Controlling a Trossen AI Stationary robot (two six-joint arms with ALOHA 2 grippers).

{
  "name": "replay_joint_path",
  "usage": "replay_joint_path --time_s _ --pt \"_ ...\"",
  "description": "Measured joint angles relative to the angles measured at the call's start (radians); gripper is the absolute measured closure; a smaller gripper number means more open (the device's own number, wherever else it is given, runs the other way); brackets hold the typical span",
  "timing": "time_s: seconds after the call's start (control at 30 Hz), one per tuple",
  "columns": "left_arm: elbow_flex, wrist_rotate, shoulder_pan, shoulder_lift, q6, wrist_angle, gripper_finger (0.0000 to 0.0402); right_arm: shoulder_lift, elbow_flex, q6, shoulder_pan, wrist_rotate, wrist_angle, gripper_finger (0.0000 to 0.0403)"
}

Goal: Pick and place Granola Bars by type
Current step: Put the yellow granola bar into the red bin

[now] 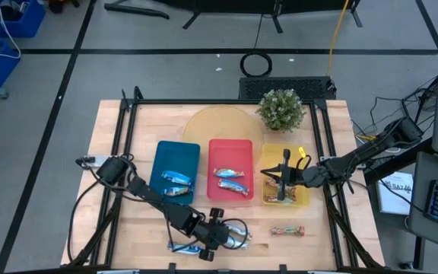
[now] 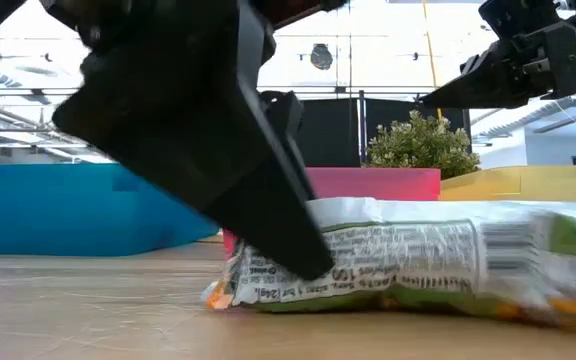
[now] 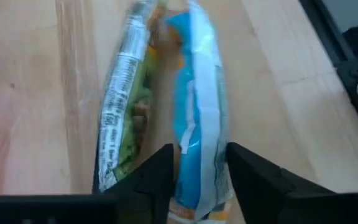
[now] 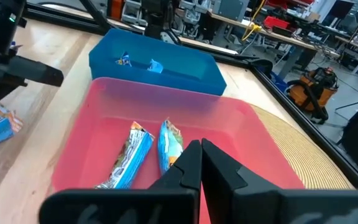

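Two granola bars lie side by side on the wood near the table's front edge: a blue one (image 3: 197, 106) and a silvery-green one (image 3: 122, 106), the latter also in the low view (image 2: 398, 270). My left gripper (image 1: 220, 236) is down at them, its fingers on either side of the blue bar's near end. My right gripper (image 1: 280, 183) hangs shut over the yellow tray (image 1: 299, 199), holding nothing. Two bars lie in the blue tray (image 1: 162, 156) and two in the red tray (image 1: 220, 148). An orange-red bar (image 1: 287, 230) lies flat on the table at the front right. My left gripper has the blue bar's near end (image 3: 199, 168) between its two fingers, one on each long side. The fingers slant down from the table's left and lie along the bar. The bar lies flat on the table, close beside the silvery-green one.
Another blue bar (image 1: 185, 247) lies under the left arm at the front edge. A potted plant (image 1: 281, 109) and a round mat (image 1: 219, 125) sit at the back. Black frame rails (image 1: 128, 152) run along both sides of the table.
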Motion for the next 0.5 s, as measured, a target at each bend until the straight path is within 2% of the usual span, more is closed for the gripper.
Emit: replay_joint_path --time_s 0.33,0.5 --pt "0.0 0.032 -0.007 -0.008 0.066 -0.008 0.0377 0.0 -0.001 0.0 0.0 0.01 0.001 0.0403" --pt "0.005 0.013 -0.016 -0.037 0.096 -0.018 0.038 0.0 -0.002 0.001 0.0 0.01 0.005 0.0403"
